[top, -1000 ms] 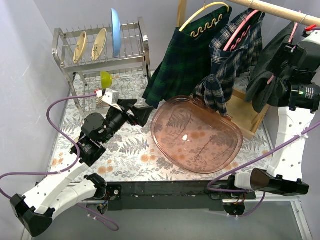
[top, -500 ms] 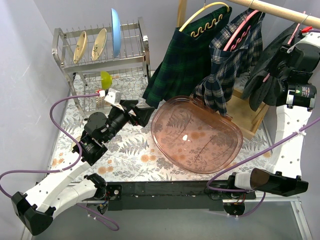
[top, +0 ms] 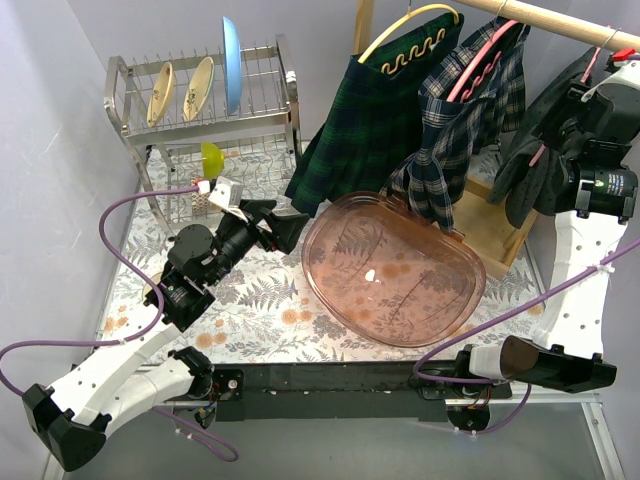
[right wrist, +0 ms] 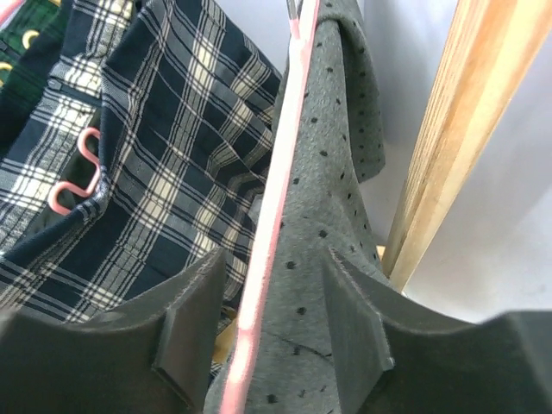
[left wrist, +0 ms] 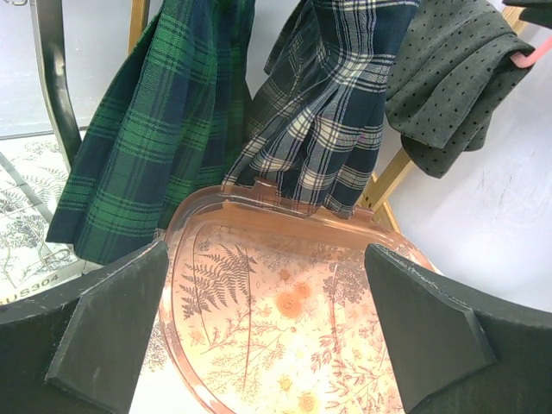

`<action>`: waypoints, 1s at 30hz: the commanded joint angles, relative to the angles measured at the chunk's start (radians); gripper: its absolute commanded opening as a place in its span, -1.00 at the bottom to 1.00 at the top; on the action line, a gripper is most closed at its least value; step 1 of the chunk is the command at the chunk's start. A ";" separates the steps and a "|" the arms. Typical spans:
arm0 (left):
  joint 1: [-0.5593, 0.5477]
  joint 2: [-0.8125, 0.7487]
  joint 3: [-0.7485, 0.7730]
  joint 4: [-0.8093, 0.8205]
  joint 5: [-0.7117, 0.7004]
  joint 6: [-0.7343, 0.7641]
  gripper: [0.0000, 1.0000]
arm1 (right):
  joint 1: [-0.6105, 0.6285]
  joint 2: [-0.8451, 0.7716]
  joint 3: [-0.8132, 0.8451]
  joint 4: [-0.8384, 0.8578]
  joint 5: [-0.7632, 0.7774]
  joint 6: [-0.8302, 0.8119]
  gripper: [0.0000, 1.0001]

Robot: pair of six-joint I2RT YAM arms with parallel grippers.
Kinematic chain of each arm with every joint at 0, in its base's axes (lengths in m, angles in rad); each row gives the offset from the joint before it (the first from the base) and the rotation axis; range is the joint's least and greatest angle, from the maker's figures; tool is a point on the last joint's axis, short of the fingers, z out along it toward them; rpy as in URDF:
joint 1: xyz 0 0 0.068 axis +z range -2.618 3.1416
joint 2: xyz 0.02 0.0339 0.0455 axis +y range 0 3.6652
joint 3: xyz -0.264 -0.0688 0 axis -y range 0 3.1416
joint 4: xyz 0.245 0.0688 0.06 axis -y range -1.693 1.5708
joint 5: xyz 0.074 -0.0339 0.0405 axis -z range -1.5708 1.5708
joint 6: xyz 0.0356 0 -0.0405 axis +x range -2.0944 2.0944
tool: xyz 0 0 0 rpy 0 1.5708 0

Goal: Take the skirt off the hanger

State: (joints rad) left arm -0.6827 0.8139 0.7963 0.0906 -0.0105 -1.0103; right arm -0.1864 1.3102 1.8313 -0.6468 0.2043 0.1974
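A grey dotted skirt (top: 528, 178) hangs from a pink hanger (top: 592, 58) at the right end of the wooden rail (top: 560, 22). My right gripper (top: 574, 108) is raised against it. In the right wrist view its fingers straddle the grey dotted skirt (right wrist: 332, 216) and the pink hanger (right wrist: 278, 181). The right gripper (right wrist: 274, 267) is open, with a gap left of the hanger, while the right finger (right wrist: 354, 310) lies against the cloth. My left gripper (top: 290, 226) is wide open and empty, high over the table beside the pink tray (top: 330, 290). The left gripper (left wrist: 266, 259) faces that tray.
A green plaid skirt (top: 368, 125) on a yellow hanger and a navy plaid skirt (top: 462, 120) on a pink hanger hang left of the grey one. The rack's wooden base (top: 497, 228) lies behind the tray. A dish rack (top: 200, 105) with plates stands at the back left.
The right gripper has shifted slightly sideways at the grey skirt and its jaws have narrowed a little. The left arm has stayed about still.
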 commanded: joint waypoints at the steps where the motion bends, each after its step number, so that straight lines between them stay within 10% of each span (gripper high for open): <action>1: 0.000 -0.021 0.001 0.011 0.007 0.009 0.96 | -0.004 0.004 0.046 0.050 0.003 0.000 0.03; 15: 0.000 -0.018 0.000 0.009 0.004 0.010 0.97 | -0.004 0.009 0.031 0.096 -0.023 -0.015 -0.44; 19: 0.000 -0.015 0.001 0.008 0.001 0.012 0.96 | -0.004 -0.011 0.048 0.136 -0.028 -0.012 -0.97; 30: 0.000 -0.018 0.003 0.005 -0.003 0.018 0.96 | -0.005 -0.009 0.175 0.113 -0.062 0.013 -0.97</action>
State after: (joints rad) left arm -0.6827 0.8097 0.7963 0.0902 -0.0109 -1.0096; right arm -0.1886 1.3296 1.8908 -0.6518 0.1711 0.1925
